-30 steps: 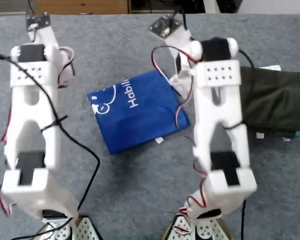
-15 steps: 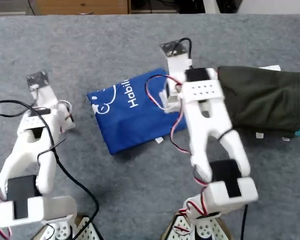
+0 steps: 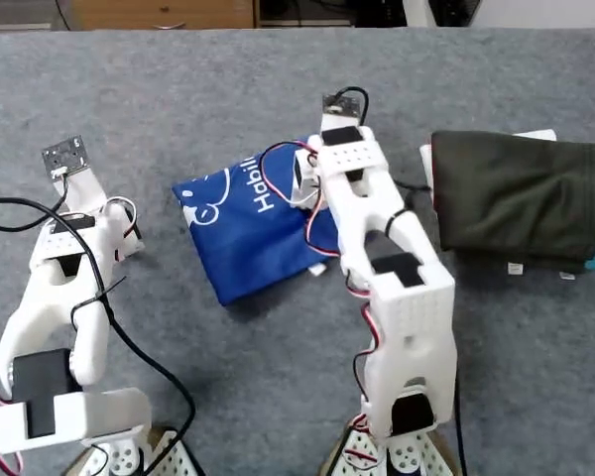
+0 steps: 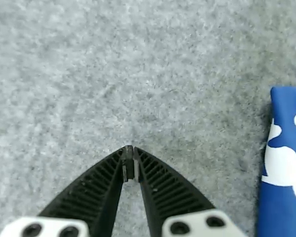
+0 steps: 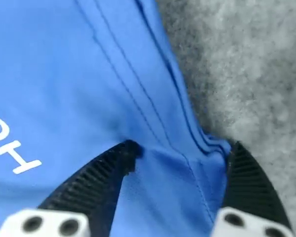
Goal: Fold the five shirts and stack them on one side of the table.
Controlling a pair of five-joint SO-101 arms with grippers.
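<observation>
Wherever bare, grey tabletop [image 3: 228, 89]; cabinet [image 3: 159, 12] beyond.

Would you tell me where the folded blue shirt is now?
In the high view the folded blue shirt lies mid-table, left of the dark green folded stack; the open right gripper straddles its edge.

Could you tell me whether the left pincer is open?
No, the left pincer has its black ribbed tips touching above the grey felt table.
</observation>
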